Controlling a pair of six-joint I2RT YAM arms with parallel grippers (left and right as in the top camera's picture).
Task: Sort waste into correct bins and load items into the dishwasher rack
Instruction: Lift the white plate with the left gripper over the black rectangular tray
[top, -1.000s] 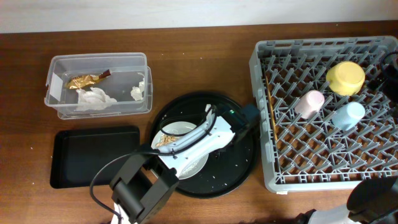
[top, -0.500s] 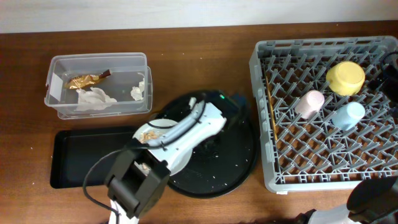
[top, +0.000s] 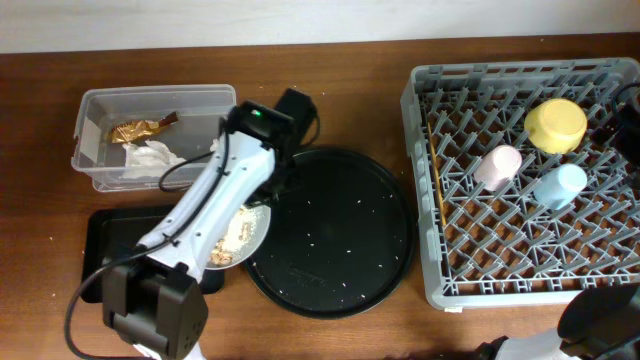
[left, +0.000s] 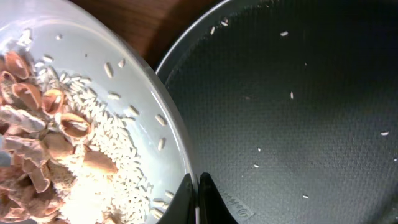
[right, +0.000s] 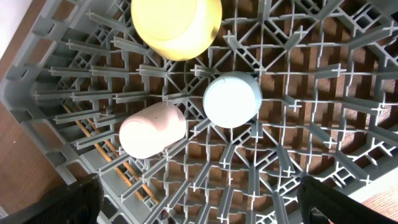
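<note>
My left gripper (top: 268, 196) (left: 199, 194) is shut on the rim of the pale grey plate (top: 240, 232) (left: 134, 93). The plate carries tan food scraps (left: 43, 143) and rice, and hangs over the shallow black tray (top: 130, 255) beside the clear tub (top: 160, 93). The tub holds the gold wrapper (top: 135, 129) and white tissues (top: 152, 158). The dishwasher rack (top: 420, 180) holds the yellow bowl (top: 556, 125) (right: 176, 25), blue cup (top: 558, 185) (right: 232, 99), pink cup (top: 497, 166) (right: 152, 129) and chopsticks (top: 434, 170) (right: 93, 134). My right gripper (right: 199, 199) is open above the rack.
The large round black tray (top: 340, 230) (left: 298, 112) lies between the bins and the rack, with scattered rice grains on it. The left arm stretches from the table's front edge over the shallow black tray.
My left gripper has carried the plate leftwards off the round black tray to above the shallow black tray's right end. The right arm has not moved.
</note>
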